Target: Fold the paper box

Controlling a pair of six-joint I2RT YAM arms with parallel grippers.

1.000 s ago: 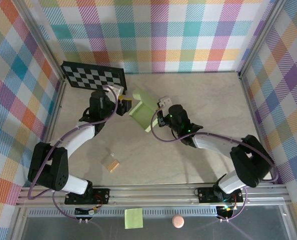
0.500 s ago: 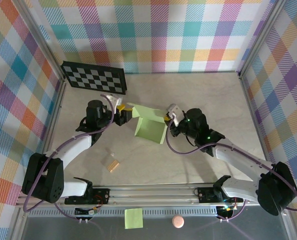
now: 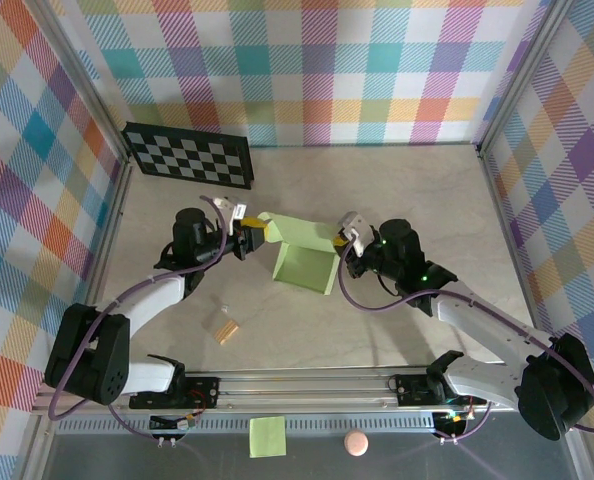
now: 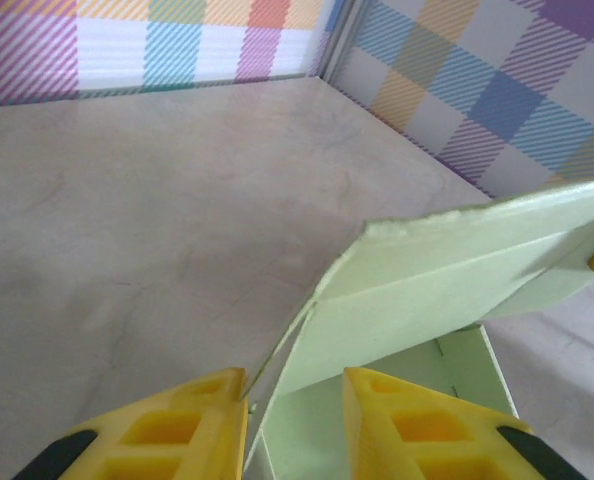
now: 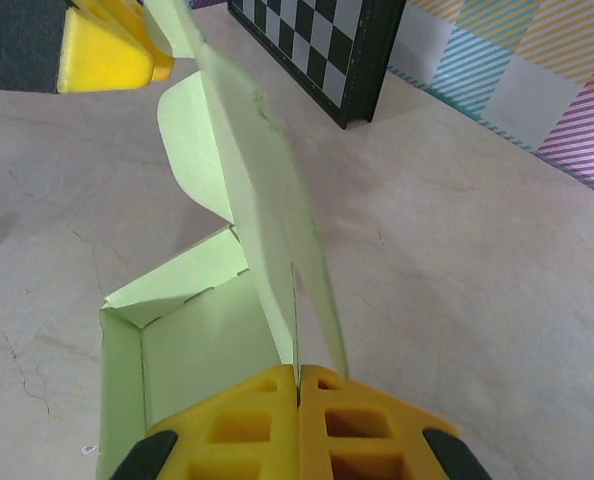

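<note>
Pale lime-green die-cut card box [image 3: 307,262] on beige bench [image 3: 427,190], right fingers [image 5: 257,425] pinching its upright panel; left fingers [image 4: 177,425] apart, seemingly straddling its corner

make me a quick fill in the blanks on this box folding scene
The right gripper is ____ on a panel of the paper box. The left gripper is ____, fingers astride a card edge. The checkerboard sits at the table's far ____ corner.
Missing words: shut, open, left.
</note>
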